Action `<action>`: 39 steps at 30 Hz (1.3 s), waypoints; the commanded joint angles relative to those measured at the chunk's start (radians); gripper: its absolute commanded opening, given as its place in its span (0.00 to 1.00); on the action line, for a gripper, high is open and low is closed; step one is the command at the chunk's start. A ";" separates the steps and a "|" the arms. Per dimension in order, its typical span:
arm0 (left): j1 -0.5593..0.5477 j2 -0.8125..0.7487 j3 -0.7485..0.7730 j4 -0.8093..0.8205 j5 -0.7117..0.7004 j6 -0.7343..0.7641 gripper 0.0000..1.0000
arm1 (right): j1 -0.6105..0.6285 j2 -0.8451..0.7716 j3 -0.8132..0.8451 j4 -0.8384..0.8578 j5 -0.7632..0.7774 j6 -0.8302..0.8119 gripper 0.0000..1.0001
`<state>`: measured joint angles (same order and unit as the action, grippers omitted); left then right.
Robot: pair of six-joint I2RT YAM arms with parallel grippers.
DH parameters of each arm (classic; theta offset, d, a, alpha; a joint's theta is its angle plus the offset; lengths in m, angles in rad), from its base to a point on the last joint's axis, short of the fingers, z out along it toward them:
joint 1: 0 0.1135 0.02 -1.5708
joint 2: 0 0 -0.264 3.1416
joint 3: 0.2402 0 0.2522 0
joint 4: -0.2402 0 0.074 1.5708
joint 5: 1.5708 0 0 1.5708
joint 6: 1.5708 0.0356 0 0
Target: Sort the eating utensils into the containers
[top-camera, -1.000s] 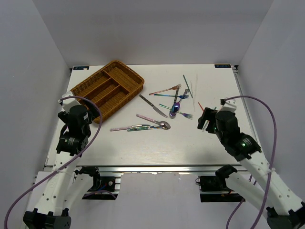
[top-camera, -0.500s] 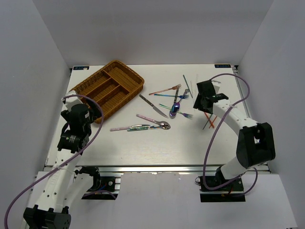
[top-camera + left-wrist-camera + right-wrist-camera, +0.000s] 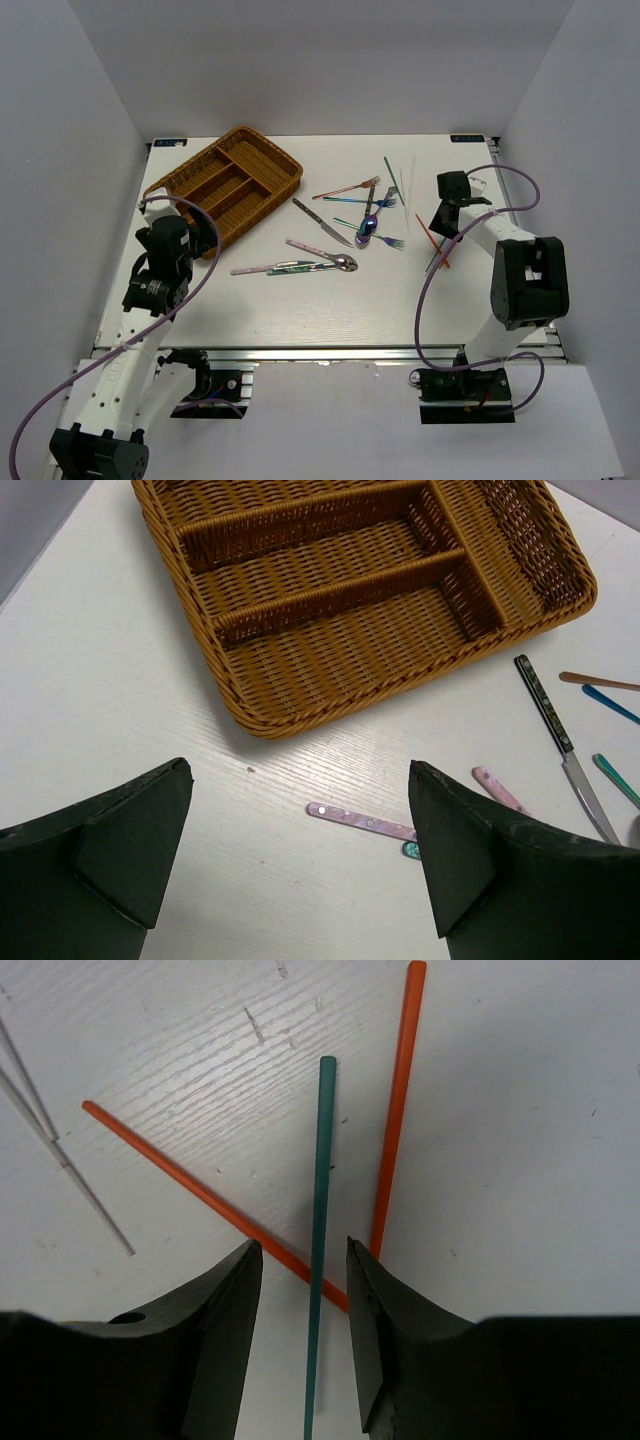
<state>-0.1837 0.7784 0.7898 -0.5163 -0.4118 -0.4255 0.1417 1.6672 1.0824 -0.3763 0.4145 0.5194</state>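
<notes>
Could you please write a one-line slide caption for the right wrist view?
Right gripper straddles a green chopstick that crosses one orange chopstick, a second orange chopstick alongside, on a white table.

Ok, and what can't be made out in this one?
- Left wrist view: the flat pink utensil handle runs behind a finger of the left pincer, so fork or spoon is unknown.
- Right wrist view: the thin green chopstick leaves the bottom edge between the fingers of the right pincer; its near end is unseen.
- Top view: the crossed purple-blue and silver utensils are too small to count or name.
</notes>
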 commanded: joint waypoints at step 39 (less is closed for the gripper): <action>-0.045 0.127 -0.190 1.118 1.031 -0.744 0.98 | 0.401 -0.363 -0.145 0.682 -1.058 -0.013 0.00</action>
<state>-0.1970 0.8841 0.6849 0.1555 0.3599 -0.8604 0.4416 1.3350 0.9764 0.1192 -0.3828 0.5152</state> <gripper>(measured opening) 0.978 0.030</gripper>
